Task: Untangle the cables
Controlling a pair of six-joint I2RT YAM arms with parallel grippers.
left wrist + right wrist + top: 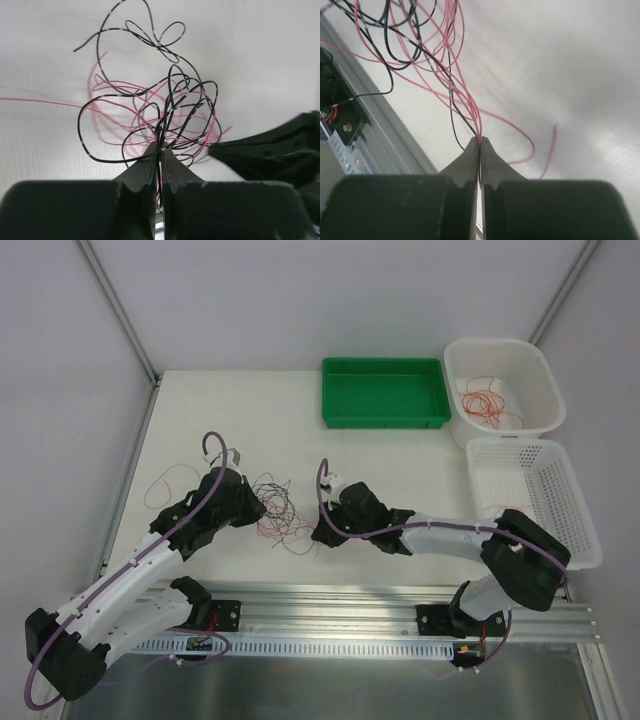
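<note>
Over the white table (230, 410), left tool (160, 147) and right tool (480, 141) each pinch the cables (278, 510).

Right hand (480, 142) pinches red and black cables (451, 75).

- Readable text, labels, brands, numbers or signs: none in any of the three views.
</note>
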